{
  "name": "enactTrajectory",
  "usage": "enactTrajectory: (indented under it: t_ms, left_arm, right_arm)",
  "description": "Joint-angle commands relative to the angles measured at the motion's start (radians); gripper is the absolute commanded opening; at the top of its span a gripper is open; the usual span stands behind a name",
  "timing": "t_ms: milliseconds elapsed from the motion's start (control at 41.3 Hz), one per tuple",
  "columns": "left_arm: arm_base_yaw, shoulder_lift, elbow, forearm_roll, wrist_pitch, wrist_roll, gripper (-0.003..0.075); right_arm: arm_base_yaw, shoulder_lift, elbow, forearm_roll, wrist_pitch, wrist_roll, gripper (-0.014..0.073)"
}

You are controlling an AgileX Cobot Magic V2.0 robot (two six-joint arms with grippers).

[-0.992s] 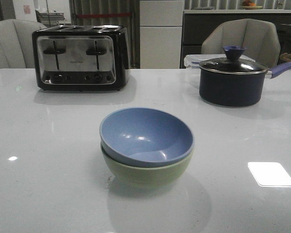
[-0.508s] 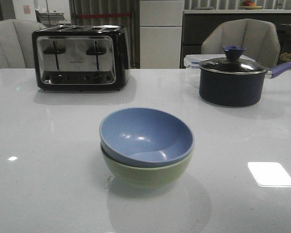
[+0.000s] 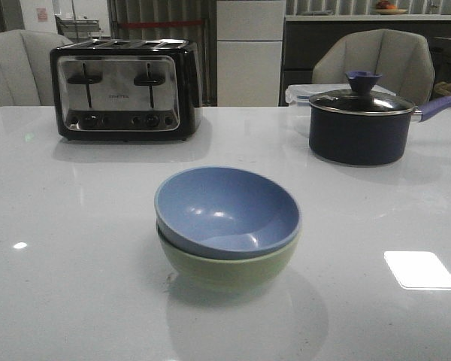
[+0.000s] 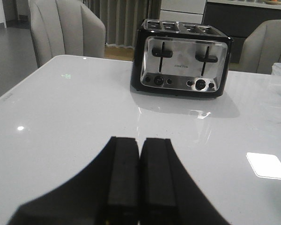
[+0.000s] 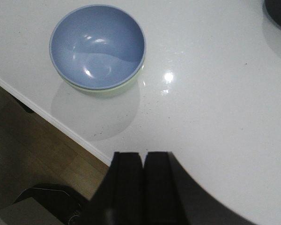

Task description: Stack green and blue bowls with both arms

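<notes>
The dusty blue bowl (image 3: 225,210) sits nested inside the pale green bowl (image 3: 229,267) in the middle of the white table, near its front edge. In the right wrist view the blue bowl (image 5: 97,46) fills the green bowl, whose rim (image 5: 114,89) shows as a thin crescent. My right gripper (image 5: 143,161) is shut and empty, held above the table's edge, well away from the bowls. My left gripper (image 4: 140,147) is shut and empty above the bare table, facing the toaster. Neither arm shows in the front view.
A black and chrome toaster (image 3: 124,89) stands at the back left; it also shows in the left wrist view (image 4: 181,63). A dark lidded pot (image 3: 361,124) with a purple handle stands at the back right. Chairs stand behind the table. The table edge (image 5: 51,119) drops to the wooden floor.
</notes>
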Motion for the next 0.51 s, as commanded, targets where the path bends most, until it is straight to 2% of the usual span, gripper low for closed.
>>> enactTrajectory:
  t_ms: [0, 194, 242, 484]
  left_arm:
    - [0.003, -0.026, 0.012, -0.014, -0.119, -0.006, 0.0093]
    - [-0.018, -0.033, 0.094, -0.014, -0.252, -0.009, 0.0093]
    - [-0.018, -0.033, 0.092, -0.014, -0.217, -0.009, 0.0093]
    - [-0.018, -0.033, 0.094, -0.008, -0.22, 0.018, 0.0093]
  right_arm:
    - [-0.006, -0.001, -0.027, -0.001, -0.06, 0.001, 0.0031]
    - [-0.006, -0.001, -0.027, -0.001, -0.06, 0.001, 0.0031]
    - [-0.006, -0.001, -0.027, -0.001, -0.06, 0.001, 0.0031]
    - [-0.006, -0.001, -0.027, -0.001, -0.06, 0.001, 0.0031]
